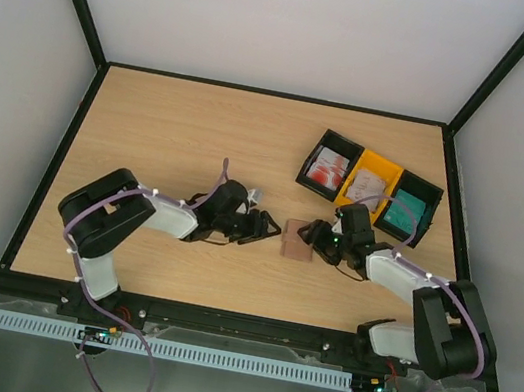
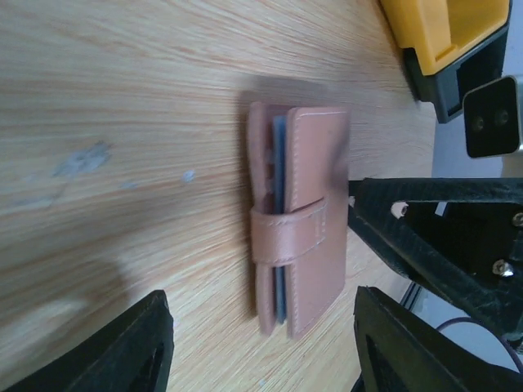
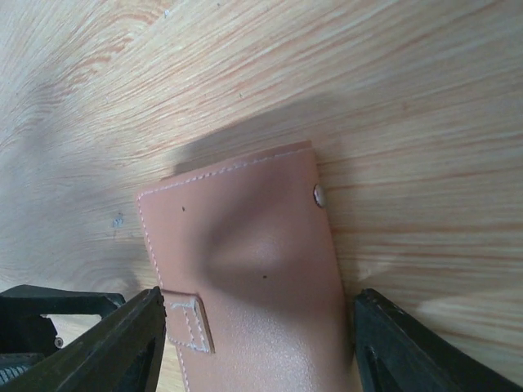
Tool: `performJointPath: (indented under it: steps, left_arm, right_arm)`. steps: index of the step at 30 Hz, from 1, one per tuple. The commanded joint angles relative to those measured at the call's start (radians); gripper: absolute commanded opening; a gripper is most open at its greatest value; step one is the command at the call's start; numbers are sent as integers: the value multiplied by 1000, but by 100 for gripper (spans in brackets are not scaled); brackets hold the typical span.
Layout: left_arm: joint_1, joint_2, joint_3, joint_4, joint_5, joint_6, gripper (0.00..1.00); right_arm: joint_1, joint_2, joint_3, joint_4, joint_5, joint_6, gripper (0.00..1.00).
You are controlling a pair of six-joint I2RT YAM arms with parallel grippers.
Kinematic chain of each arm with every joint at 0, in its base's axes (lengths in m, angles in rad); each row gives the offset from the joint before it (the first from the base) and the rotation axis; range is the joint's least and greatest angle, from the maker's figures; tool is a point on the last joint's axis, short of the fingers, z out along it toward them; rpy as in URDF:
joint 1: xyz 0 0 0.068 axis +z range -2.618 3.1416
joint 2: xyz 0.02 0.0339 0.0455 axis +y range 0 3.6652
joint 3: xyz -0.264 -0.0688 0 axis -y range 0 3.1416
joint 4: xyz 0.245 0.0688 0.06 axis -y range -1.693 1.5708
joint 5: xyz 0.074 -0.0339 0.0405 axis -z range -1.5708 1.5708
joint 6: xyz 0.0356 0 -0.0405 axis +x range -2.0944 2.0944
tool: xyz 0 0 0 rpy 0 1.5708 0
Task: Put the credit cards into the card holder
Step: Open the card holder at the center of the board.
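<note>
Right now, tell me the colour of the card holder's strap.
Light pinkish-brown strap; clearest in left wrist view.

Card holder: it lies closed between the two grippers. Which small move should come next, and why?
Probably close the left gripper on the card holder to steady it. It lies shut on the table, strap across its flap; this gripper and the right gripper stand open astride it. It must be held before the flap can open.
</note>
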Motion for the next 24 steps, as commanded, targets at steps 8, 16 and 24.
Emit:
performJointPath:
  steps: [8, 16, 24]
  left_arm:
    - [-35, 142, 165, -135, 53, -5, 42]
    - [-35, 171, 199, -279, 18, 48, 21]
    - [-33, 163, 198, -372, -17, 85, 18]
  right_arm:
    - [4, 58, -60, 70, -100, -58, 60]
    - [4, 54, -93, 271, -247, 69, 59]
    - [4, 10, -86, 162, -46, 35, 58]
